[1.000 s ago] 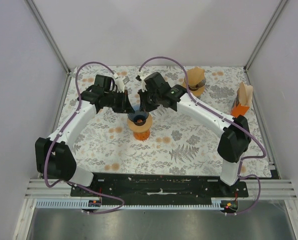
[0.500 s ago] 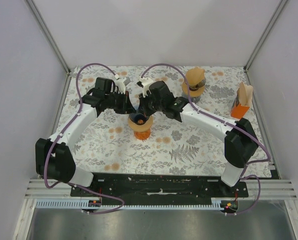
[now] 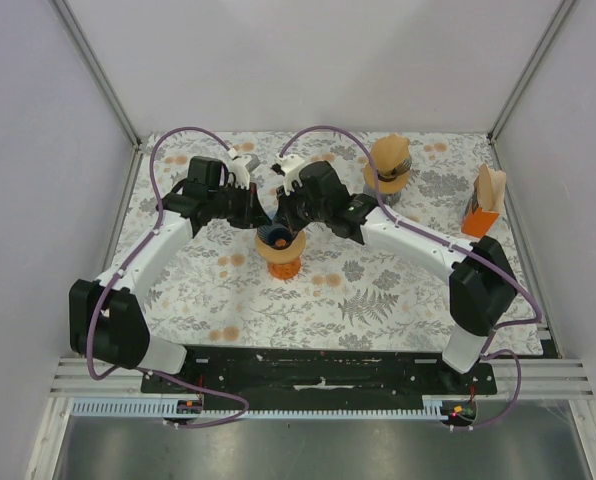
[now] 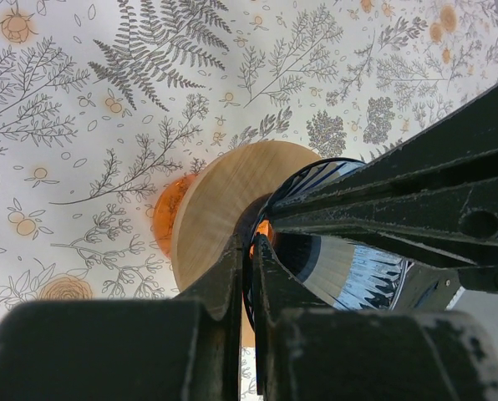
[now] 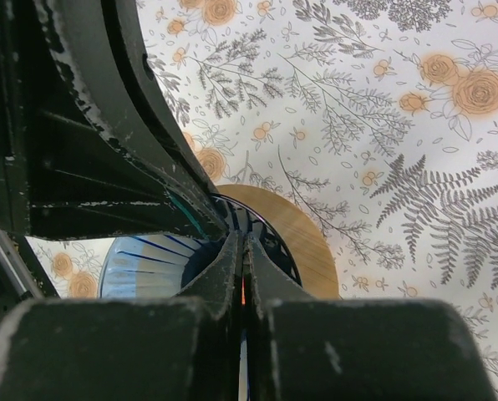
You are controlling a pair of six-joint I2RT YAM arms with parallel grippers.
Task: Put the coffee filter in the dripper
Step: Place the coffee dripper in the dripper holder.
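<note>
**Top external view.** The dripper (image 3: 280,250) stands on the flowered surface (image 3: 378,290) just above the middle. Both arms meet over it. The left end effector (image 3: 262,224) comes in from 10 o'clock and the right end effector (image 3: 284,224) from 1 o'clock. The dripper's mouth looks dark, with no paper visible in it. Tan coffee filters (image 3: 489,188) stand in an orange holder (image 3: 478,220) well apart at the 3 o'clock edge. Another tan piece (image 3: 389,160) sits on a dark cup (image 3: 390,186) at 2 o'clock.

**Left wrist view.** The left end effector (image 4: 251,246) is closed, its tips at the dripper's rim beside the wooden collar (image 4: 215,200). Whether it pinches the rim cannot be told. No filter shows in it.

**Right wrist view.** The right end effector (image 5: 244,242) is closed too, its tips over the blue ribbed bowl (image 5: 149,259), and it holds no paper that I can see.

**Judgement.** The step in hand looks like steadying or settling the dripper, with the filter not yet seated. Next, one arm likely has to leave for the 3 o'clock holder, take one filter and lower it point-down into the bowl.
</note>
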